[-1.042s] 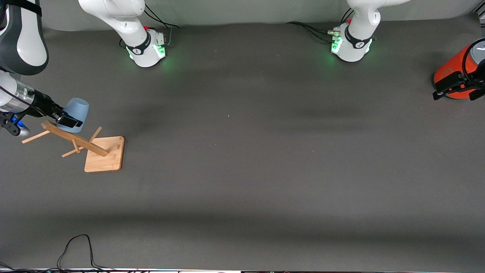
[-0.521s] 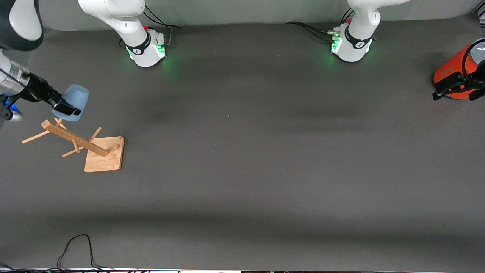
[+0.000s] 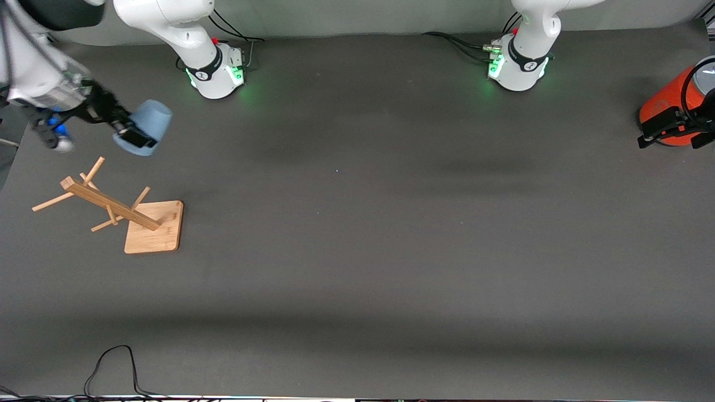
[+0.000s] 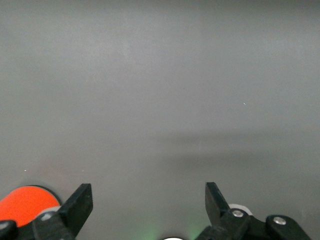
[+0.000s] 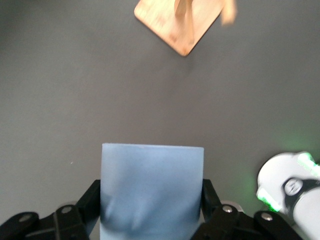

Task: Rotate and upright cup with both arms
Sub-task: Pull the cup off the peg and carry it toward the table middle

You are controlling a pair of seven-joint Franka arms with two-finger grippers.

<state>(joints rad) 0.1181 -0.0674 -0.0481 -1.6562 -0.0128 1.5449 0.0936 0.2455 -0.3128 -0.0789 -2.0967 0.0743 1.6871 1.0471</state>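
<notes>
My right gripper (image 3: 131, 136) is shut on the light blue cup (image 3: 146, 131) and holds it tilted on its side in the air, over the table at the right arm's end, above and clear of the wooden rack (image 3: 106, 206). In the right wrist view the cup (image 5: 152, 187) fills the space between the black fingers (image 5: 92, 200). My left gripper (image 3: 673, 134) waits at the left arm's end of the table, beside the orange cylinder (image 3: 667, 106). In the left wrist view its fingers (image 4: 80, 202) stand wide apart with nothing between them.
The wooden rack has a square base (image 3: 153, 228) and a slanted post with pegs; it also shows in the right wrist view (image 5: 180, 22). The two arm bases (image 3: 215, 70) glow green. A black cable (image 3: 114, 368) lies at the table's near edge.
My right gripper has lifted the cup up off the rack's peg and carried it toward the middle of the table and the right arm's base. The left arm has not moved.
</notes>
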